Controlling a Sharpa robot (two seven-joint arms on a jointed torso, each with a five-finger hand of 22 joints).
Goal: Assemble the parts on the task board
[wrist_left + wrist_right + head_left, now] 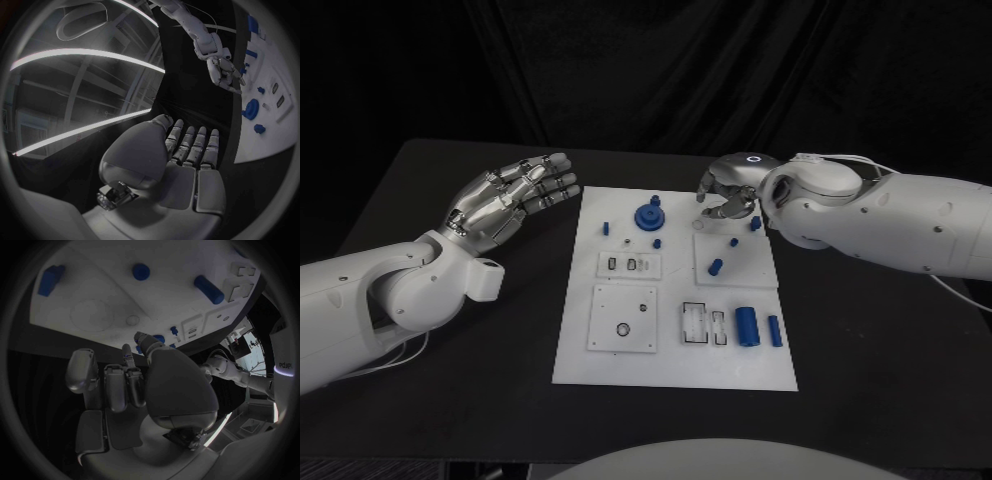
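We log the left robot hand (514, 200) held above the desk (473, 330), just off the board's (675, 370) far left corner. Its fingers are stretched out and apart, palm empty, touching nothing; the left wrist view shows the same flat, released palm (187, 165).

The right robot hand (728, 192) hangs over the far right part of the board, fingers curled downward. In the right wrist view its fingers (128, 385) are bent in toward the palm and the thumb tip points at the board. We cannot tell whether anything small is pinched there: the fingertips hide each other in the head view, and the palm covers the contact in the wrist view.

Parts on the board: a round blue knob (649, 215) stands just beside the right robot hand, on its inner side. A short blue peg (715, 266) lies nearer the robot than that hand, and two blue cylinders (749, 325) lie side by side further toward the robot again. Small blue pins (606, 228) sit near the left robot hand's side of the board.
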